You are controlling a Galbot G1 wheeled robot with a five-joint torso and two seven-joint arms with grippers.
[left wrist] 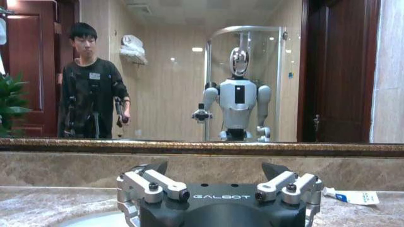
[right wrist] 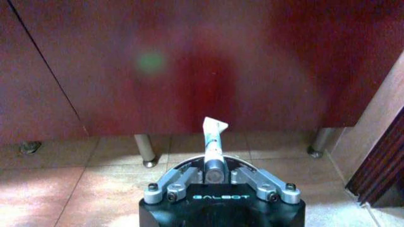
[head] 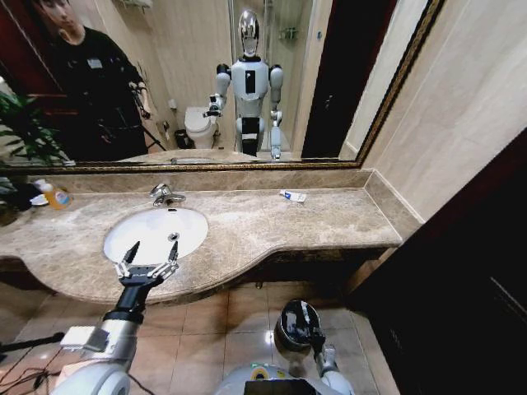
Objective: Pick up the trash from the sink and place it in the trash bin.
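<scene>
White tube [right wrist: 214, 135] pinched in right gripper [right wrist: 215, 171]

Left hand [left wrist: 218, 177] open over counter [left wrist: 38, 208], w/ small tube [left wrist: 352, 196] near mirror [left wrist: 189, 71]

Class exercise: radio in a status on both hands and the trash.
Left hand open over sink rim. Right hand shut on small tube, low over trash bin. Another tube on countertop.

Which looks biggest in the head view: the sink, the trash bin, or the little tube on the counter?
1. The sink.
2. The trash bin, though it sits nearer the camera, so its true size is unsure.
3. The little tube, smallest.
</scene>
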